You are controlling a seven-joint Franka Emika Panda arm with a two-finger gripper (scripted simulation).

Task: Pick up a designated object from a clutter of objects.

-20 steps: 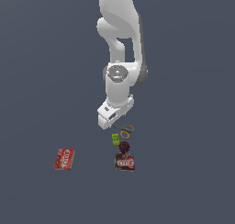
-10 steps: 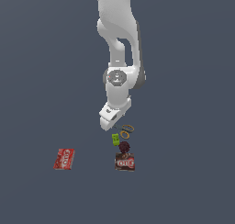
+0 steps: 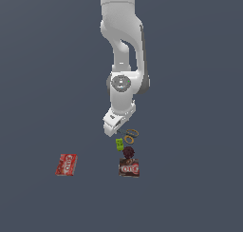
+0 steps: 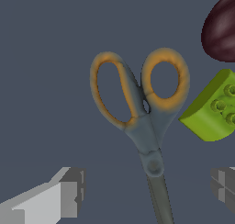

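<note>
The scissors (image 4: 146, 126) lie flat on the grey floor, with two orange-yellow ring handles and thin grey-green blades. My gripper (image 4: 147, 188) is open, one finger on each side of the blade near the pivot, and nothing is held. In the exterior view the gripper (image 3: 118, 130) hangs just above the scissors (image 3: 131, 135), whose blades are hidden under the hand. The clutter around them holds a lime-green block (image 4: 210, 107) beside the ring handles and a dark maroon ball (image 4: 222, 28) past the block.
In the exterior view the lime-green block (image 3: 119, 143), the maroon ball (image 3: 128, 152) and a brown-red box (image 3: 129, 169) line up below the scissors. A flat red box with white lettering (image 3: 66, 164) lies apart on the exterior view's left.
The arm has come down, bringing the hand lower and closer to the scissors. The objects have not moved.
</note>
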